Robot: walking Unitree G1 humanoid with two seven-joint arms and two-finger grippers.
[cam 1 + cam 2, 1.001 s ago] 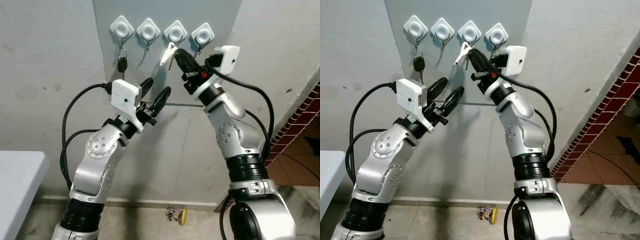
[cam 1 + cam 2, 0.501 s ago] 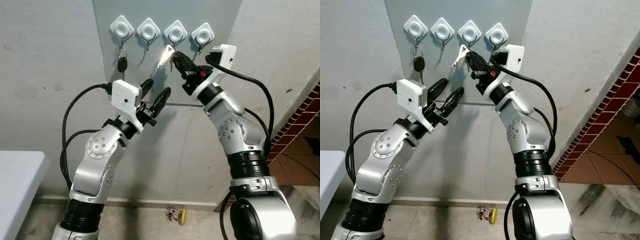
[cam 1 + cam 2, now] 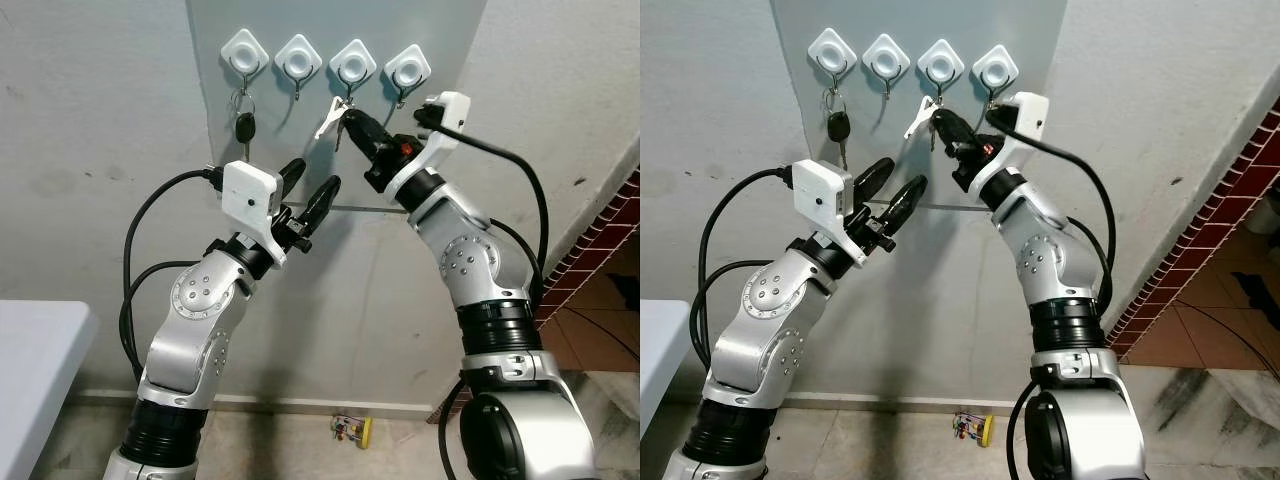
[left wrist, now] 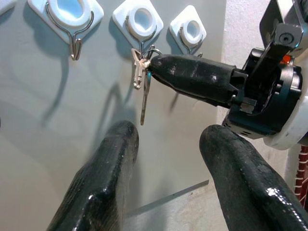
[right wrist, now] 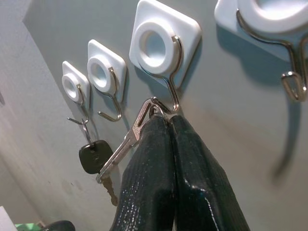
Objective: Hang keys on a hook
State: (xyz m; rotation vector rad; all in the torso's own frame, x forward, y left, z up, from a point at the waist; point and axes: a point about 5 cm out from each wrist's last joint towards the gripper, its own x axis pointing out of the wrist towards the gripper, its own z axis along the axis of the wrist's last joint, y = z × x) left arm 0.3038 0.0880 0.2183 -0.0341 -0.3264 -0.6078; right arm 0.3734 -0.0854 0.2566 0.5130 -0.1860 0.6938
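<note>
Leftmost hook (image 3: 243, 62): black car key (image 3: 243, 127) already hanging. Left tool (image 3: 307, 192) held below the row, fingers apart, idle. Right tool (image 3: 349, 124) raised to the third hook (image 5: 169, 86), fingers clamped on the silver keys (image 5: 126, 143), ring touching the hook's curl, probably ready to slip on.

No readable text, label, brand or number anywhere. Nothing legible on the wall, the hook plates or the arms.
</note>
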